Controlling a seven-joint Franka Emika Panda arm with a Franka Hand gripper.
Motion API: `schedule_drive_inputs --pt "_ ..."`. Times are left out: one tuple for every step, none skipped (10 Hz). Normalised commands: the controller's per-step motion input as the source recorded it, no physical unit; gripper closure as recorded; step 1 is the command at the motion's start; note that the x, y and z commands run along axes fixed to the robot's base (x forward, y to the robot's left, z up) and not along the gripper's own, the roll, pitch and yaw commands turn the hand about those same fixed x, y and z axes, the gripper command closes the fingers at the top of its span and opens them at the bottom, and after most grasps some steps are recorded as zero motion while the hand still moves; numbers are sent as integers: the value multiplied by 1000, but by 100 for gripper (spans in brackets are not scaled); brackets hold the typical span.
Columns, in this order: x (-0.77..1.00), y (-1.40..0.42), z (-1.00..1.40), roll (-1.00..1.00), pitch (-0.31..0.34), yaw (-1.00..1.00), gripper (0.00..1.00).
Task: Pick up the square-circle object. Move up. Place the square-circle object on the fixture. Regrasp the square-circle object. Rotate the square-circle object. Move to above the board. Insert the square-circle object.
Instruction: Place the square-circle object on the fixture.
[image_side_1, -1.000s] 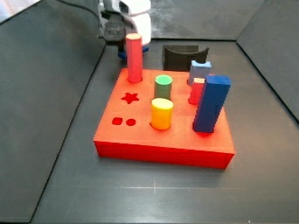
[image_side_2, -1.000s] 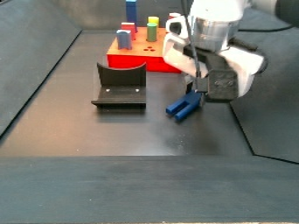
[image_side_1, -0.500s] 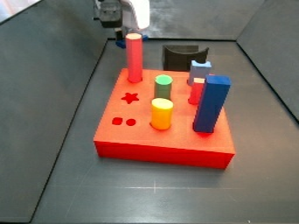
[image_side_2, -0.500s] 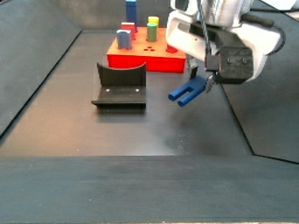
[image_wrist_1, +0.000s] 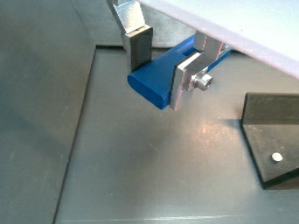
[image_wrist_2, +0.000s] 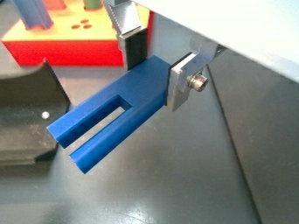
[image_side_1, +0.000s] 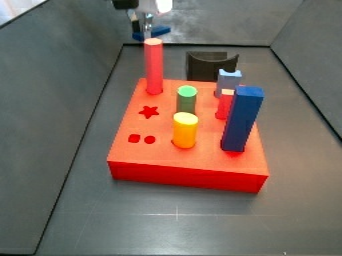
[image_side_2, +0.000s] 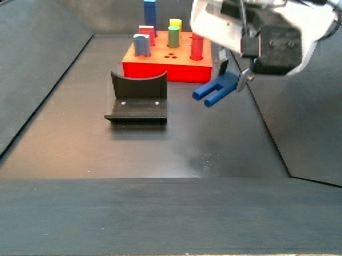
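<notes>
Over the last second the claw (image_side_2: 230, 84) has climbed from just above the dark surface (image_side_2: 160, 150) to well clear of it, carrying the square-circle object (image_side_2: 214, 90) along, so the pick-up looks finished and the "move up" step is in hand or nearly done. In a side view the blue piece hangs tilted in the air between the claw's fingers, its free end pointing down toward the near left, with nothing under it but bare surface. Both wrist views show the claw clenched on it: a silver finger plate (image_wrist_2: 184, 77) presses one flank of the object (image_wrist_2: 107, 118), and the dark pad of the opposite finger (image_wrist_1: 138, 45) sits against the far side of the same piece (image_wrist_1: 156, 77); the slotted, forked end sticks out free. In the view from the board's side only the tip of the claw (image_side_1: 144, 24) shows at the top edge, above the red cylinder (image_side_1: 154, 66), and the piece itself shows plainly there as a blue bar. The fixture (image_side_2: 136, 97) stands apart on the surface, toward its left side, short of the board (image_side_2: 166, 60) that sits near the far edge; my reading is that the next move is a sideways carry across to that bracket. The surface is a dark matt sheet with low grey walls (image_side_1: 80, 60) rising at its edges; nothing else lies loose on it.
</notes>
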Motion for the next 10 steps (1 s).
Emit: schedule_drive_inputs --pt "-24 1 1000 109 87 -3 100" --pt "-26 0 1000 122 94 5 100" --pt "-30 0 1000 128 95 14 100" --pt "-32 1 1000 124 93 20 100" --pt "-29 2 915 118 89 22 100" --pt "-25 3 795 105 87 19 100" --pt "-17 7 627 89 88 16 100" --pt "-14 10 536 88 90 15 100" --pt "-4 8 356 86 98 17 100" --pt "0 9 218 86 101 17 100"
